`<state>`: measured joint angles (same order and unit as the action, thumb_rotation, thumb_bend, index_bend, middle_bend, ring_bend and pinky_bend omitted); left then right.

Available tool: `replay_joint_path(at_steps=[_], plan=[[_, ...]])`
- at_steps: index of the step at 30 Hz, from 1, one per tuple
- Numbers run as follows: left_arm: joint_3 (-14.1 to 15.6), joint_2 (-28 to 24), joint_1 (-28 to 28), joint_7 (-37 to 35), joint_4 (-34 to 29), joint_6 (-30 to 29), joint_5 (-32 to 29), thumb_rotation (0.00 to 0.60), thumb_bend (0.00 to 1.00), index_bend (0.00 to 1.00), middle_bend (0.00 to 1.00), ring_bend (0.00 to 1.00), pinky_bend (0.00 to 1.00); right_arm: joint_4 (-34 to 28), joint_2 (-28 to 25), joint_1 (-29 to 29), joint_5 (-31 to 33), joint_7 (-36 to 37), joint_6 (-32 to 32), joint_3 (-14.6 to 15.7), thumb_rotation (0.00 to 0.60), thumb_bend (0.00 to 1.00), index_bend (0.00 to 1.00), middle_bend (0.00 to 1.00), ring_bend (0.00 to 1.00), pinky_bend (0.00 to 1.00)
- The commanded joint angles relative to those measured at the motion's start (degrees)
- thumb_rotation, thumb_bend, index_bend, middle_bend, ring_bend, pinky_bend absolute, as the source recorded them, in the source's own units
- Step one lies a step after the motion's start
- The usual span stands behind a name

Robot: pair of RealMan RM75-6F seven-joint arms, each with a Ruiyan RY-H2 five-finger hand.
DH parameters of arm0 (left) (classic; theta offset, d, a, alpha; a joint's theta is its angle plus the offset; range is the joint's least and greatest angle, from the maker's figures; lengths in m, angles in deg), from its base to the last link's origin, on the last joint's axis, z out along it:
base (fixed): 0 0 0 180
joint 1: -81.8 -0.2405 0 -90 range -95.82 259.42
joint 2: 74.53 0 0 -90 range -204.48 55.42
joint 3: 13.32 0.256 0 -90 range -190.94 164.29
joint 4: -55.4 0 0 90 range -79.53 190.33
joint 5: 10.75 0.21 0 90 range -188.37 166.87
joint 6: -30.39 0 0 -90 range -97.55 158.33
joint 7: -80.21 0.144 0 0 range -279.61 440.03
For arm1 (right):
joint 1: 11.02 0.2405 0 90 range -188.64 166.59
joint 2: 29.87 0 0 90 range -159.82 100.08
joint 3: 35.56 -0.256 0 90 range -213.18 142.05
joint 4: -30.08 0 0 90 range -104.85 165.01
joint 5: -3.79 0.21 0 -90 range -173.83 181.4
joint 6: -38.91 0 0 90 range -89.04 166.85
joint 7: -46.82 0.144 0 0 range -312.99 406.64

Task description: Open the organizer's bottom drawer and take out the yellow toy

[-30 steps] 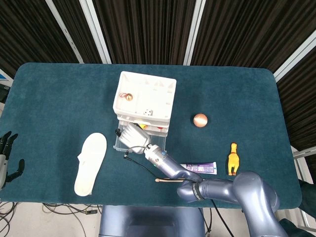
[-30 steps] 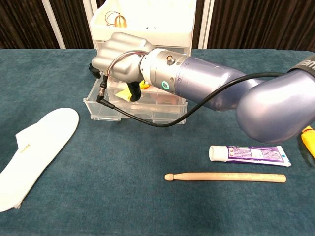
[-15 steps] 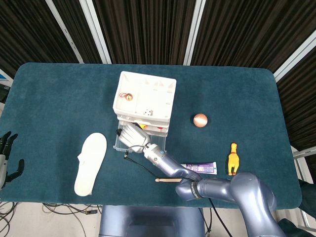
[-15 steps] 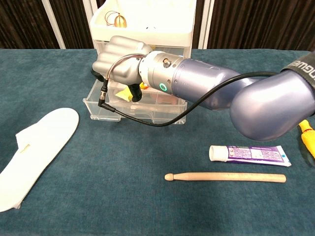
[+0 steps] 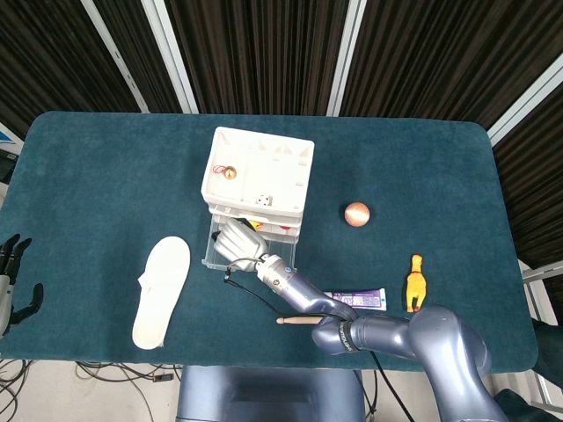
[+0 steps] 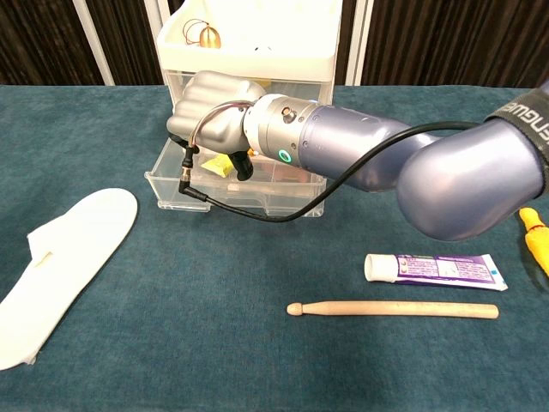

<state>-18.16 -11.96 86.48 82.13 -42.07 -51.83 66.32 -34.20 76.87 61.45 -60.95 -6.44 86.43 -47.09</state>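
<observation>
The white organizer point(image 5: 260, 165) stands mid-table, its clear bottom drawer point(image 6: 233, 199) pulled out toward me. My right hand point(image 6: 216, 112) reaches down into that drawer, fingers curled over the yellow toy point(image 6: 216, 164), which shows as yellow patches beneath the palm. The black thumb sits against the toy. The hand's back hides the fingers, so I cannot see whether they grip the toy. In the head view the same right hand point(image 5: 236, 242) covers the drawer point(image 5: 286, 257). My left hand point(image 5: 10, 274) hangs off the table's left edge, fingers apart and empty.
A white insole point(image 6: 62, 256) lies left of the drawer. A toothpaste tube point(image 6: 433, 270) and a wooden drumstick point(image 6: 395, 309) lie front right. A yellow rubber chicken point(image 5: 415, 283) and a copper ball point(image 5: 356, 213) sit further right. A cable loops off the wrist.
My right hand has moved slightly right and deeper into the drawer, settling lower over the yellow toy. The toy has not left the drawer. The left hand has stayed still.
</observation>
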Motion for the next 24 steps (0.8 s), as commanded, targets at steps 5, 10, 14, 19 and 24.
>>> replay_joint_path(at_steps=[5, 10, 14, 19, 24], plan=[[0.05, -0.01, 0.0, -0.04, 0.01, 0.01, 0.07, 0.6, 0.46, 0.06, 0.0, 0.0, 0.0, 0.09, 0.23, 0.26, 1.12, -0.39, -0.64, -0.42, 0.6, 0.2, 0.41, 1.0, 1.0, 1.0], [0.05, -0.01, -0.03, -0.05, 0.0, -0.04, 0.07, 0.6, 0.46, 0.06, 0.0, 0.0, 0.0, 0.46, 0.44, 0.55, 1.33, -0.8, -0.72, -0.47, 0.6, 0.2, 0.42, 1.0, 1.0, 1.0], [0.04, -0.03, -0.03, -0.04, -0.02, -0.05, 0.03, 0.6, 0.46, 0.06, 0.0, 0.0, 0.0, 0.68, 0.61, 0.68, 1.28, -1.12, -0.52, -0.42, 0.6, 0.2, 0.44, 1.0, 1.0, 1.0], [0.12, -0.1, -0.02, -0.01, -0.05, 0.08, 0.05, 0.6, 0.46, 0.06, 0.0, 0.0, 0.0, 1.01, 0.91, 0.76, 1.17, -1.69, -0.18, -0.24, 0.6, 0.2, 0.46, 1.0, 1.0, 1.0], [0.12, -0.13, -0.04, -0.03, -0.1, 0.06, 0.03, 0.6, 0.46, 0.06, 0.0, 0.0, 0.0, 1.33, 1.1, 0.91, 0.97, -2.87, 0.21, 0.03, 0.6, 0.2, 0.46, 1.0, 1.0, 1.0]])
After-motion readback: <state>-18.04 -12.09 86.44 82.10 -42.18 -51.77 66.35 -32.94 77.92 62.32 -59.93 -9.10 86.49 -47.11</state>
